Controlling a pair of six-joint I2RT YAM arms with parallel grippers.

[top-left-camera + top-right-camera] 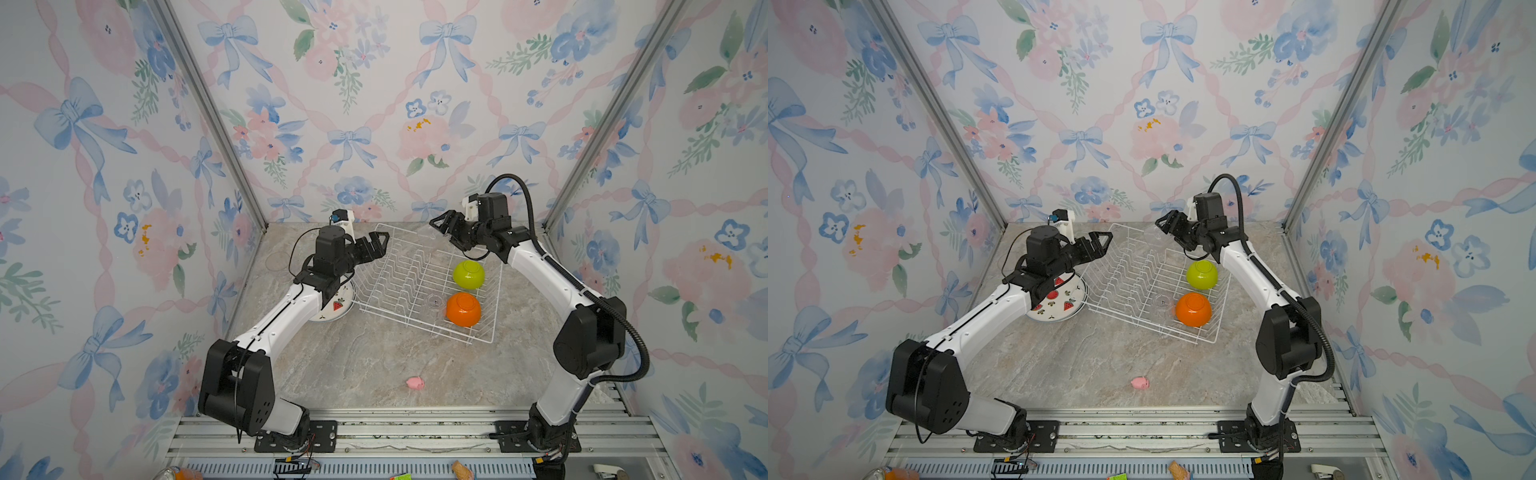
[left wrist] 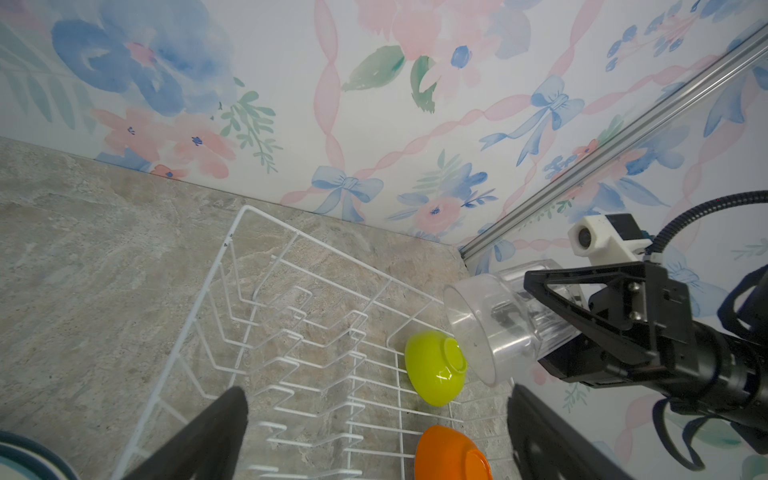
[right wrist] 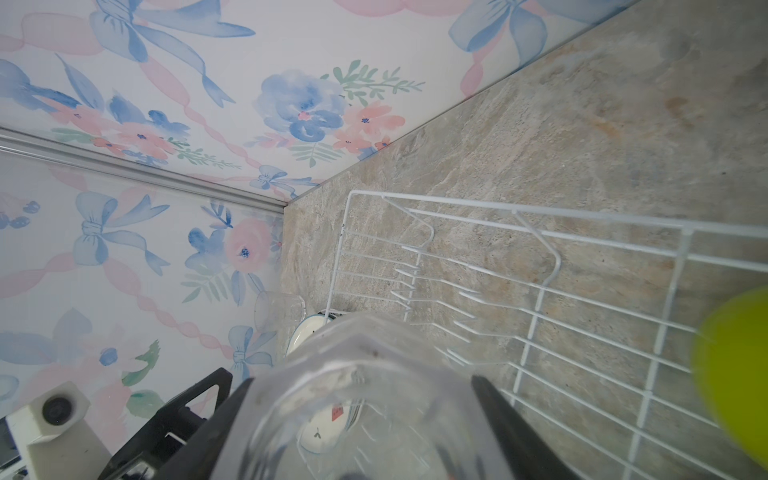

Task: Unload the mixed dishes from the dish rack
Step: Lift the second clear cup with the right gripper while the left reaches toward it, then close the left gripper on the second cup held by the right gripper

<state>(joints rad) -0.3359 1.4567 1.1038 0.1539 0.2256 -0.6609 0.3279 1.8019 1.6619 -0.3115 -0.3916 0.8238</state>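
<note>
At the far corner of the dish rack: right gripper, jaws partly spread, clamped on a clear glass held sideways in the air.

Inside the rack: lime-green bowl and orange bowl, both upturned, and a second glass beside the orange bowl.

Left gripper: jaws wide, empty, at the rack's left edge.

Fruit-print plate: on the table, just beside the rack.

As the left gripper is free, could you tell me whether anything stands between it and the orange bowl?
Rows of upright prongs of the dish rack lie between the left gripper and the orange bowl, and a clear glass sits beside the bowl on that side. Nothing visible covers the bowl from above.
</note>
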